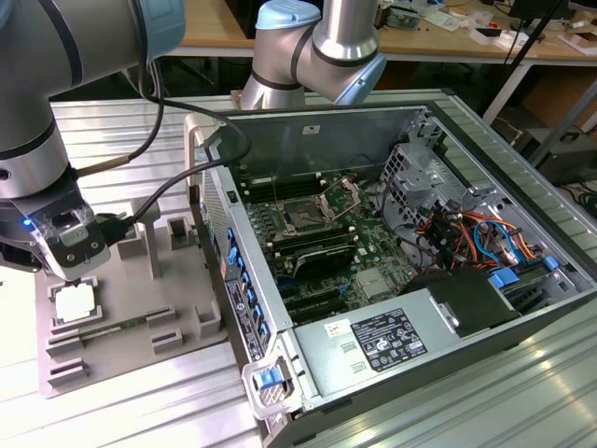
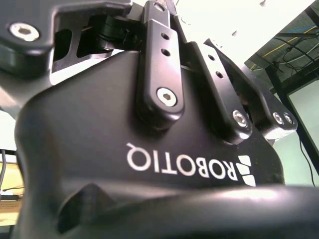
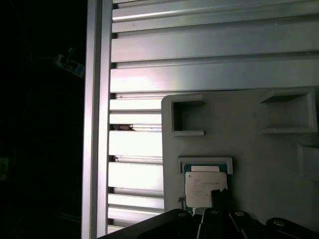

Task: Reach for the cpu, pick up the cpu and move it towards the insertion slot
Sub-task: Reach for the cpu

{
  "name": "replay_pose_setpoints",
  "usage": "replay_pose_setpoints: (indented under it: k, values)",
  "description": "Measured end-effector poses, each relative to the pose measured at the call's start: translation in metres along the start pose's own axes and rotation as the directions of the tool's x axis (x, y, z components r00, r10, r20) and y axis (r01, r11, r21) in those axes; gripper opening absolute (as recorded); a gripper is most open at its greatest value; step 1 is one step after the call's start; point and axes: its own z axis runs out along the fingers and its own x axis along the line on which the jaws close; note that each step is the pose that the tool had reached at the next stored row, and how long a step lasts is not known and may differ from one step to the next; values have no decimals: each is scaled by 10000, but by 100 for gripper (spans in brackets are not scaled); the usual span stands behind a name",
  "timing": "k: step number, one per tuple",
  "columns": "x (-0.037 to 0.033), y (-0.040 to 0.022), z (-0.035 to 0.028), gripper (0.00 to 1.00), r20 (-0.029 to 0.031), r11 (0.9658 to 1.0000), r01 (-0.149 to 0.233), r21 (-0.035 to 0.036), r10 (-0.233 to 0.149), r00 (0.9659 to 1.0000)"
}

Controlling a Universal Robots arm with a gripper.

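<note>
Hovering at the exterior view's lower left with the black robot hand [image 1: 72, 276], directly above the small flat square cpu with its silver-white metal top [image 1: 75, 301]. Clenched shut on nothing. Lying flat in a rimmed recess of the grey plastic tray [image 1: 140, 347], cpu close to one tray edge; same in the first wrist view, cpu [image 3: 202, 186] seated in the tray [image 3: 249, 164] with dark hand parts overlapping one corner. Resting on the ribbed aluminium counter [image 1: 121, 415], tray just beside the open grey metal computer case [image 1: 317, 131] at centre and right. Inside the case, well apart from the cpu: square dark insertion slot with silver frame [image 1: 306, 217], ringed by green circuit board, hinged steel bracket standing open beside it.
</note>
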Motion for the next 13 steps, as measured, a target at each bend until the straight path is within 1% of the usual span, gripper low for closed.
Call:
replay_pose_setpoints:
  k: [13]
  values:
    - [0,-2,47,11,-1,10000,0,1,0,10000]
